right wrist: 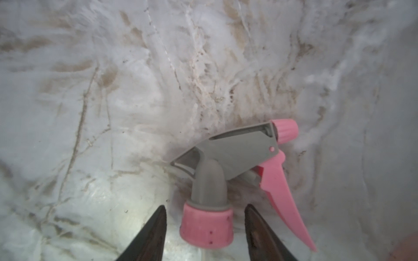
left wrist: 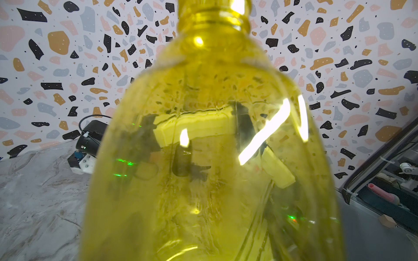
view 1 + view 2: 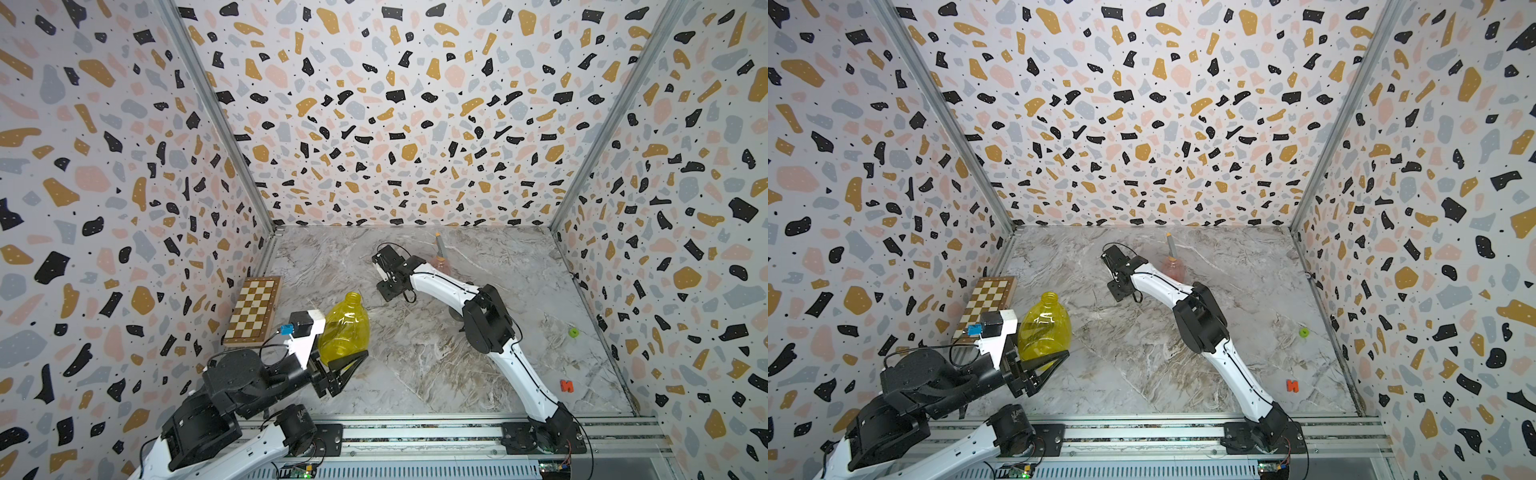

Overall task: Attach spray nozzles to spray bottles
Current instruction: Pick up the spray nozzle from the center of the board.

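Marble table [image 3: 436, 374]; left gripper [image 3: 344, 360] holds yellow bottle [image 3: 345, 326]

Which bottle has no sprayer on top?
The bright yellow translucent plastic bottle: its neck is open, while the pale pink plastic bottle at the back wears a grey-and-orange sprayer head.

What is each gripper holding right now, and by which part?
The left gripper holds the yellow bottle by its lower belly, near the base. The right gripper holds nothing: its jaws stand open either side of the pink collar of the grey nozzle.
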